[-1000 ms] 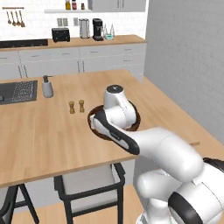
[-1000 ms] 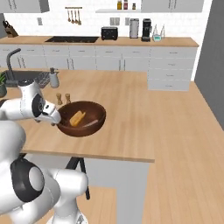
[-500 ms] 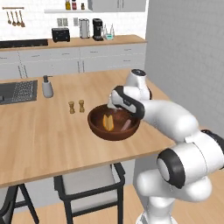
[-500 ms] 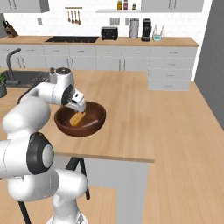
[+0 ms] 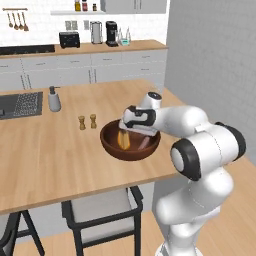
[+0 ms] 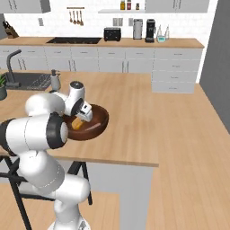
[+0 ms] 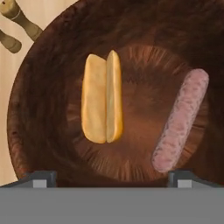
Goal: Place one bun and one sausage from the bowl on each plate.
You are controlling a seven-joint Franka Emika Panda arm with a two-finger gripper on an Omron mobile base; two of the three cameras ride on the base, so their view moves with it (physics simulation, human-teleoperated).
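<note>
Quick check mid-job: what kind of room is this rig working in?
A home-style kitchen, apparently: a wooden island counter with an inset dark sink, white cabinets along the back wall, plus a black toaster and coffee maker on the far counter.

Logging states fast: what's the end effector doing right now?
End effector: open, holding nothing, poised over the bowl with the bun and sausage inside.

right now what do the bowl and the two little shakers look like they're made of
Bowl: dark reddish-brown wood by the look, with radiating grain and a dull sheen. Shakers: probably pale turned wood, tan and matte with knobbed tops, though too small to be sure.
</note>
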